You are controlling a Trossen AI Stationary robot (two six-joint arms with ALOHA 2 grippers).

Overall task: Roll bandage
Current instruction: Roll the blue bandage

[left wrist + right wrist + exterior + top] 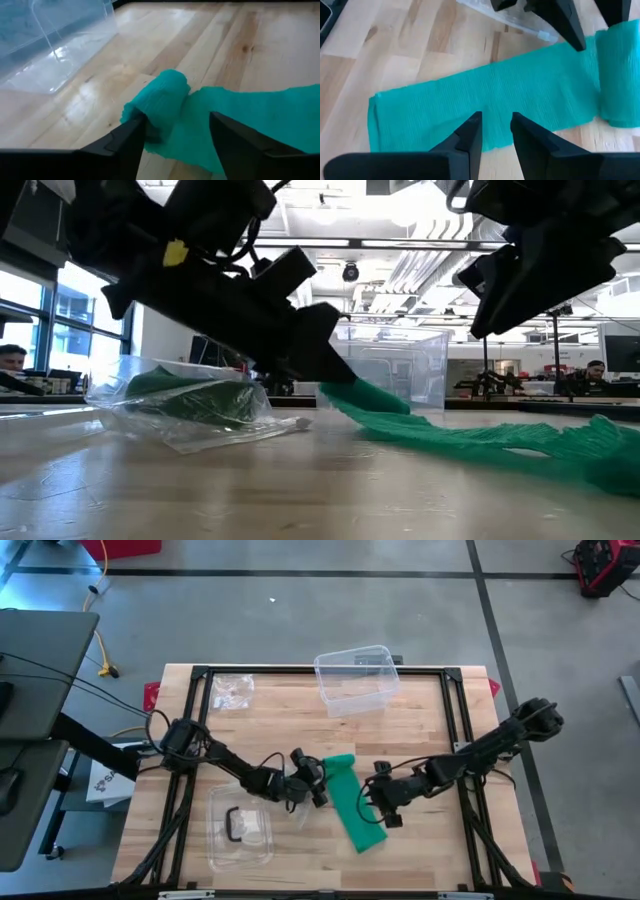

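Note:
A green bandage [352, 805] lies flat on the wooden table, with a short rolled end [162, 97] toward the far side and its loose strip [485, 100] running toward the near edge. My left gripper [177, 120] is low over the table, open, with one finger on each side of the rolled end. My right gripper [496, 120] hangs above the middle of the flat strip, clear of it. Its fingers stand a narrow gap apart with nothing between them. In the low view it is raised at the upper right [530, 275]. My left gripper stands open around the bandage's rolled end [150, 112], coming in nearly level from the table's left. One finger [134, 134] is close against the roll's end face, but I cannot tell whether it touches. The roll rests on the table.
A clear plastic box [355, 680] stands at the far middle. A clear bag [232, 690] lies at the far left. A clear plastic lid with a black handle lies near the left arm, close to the front edge.

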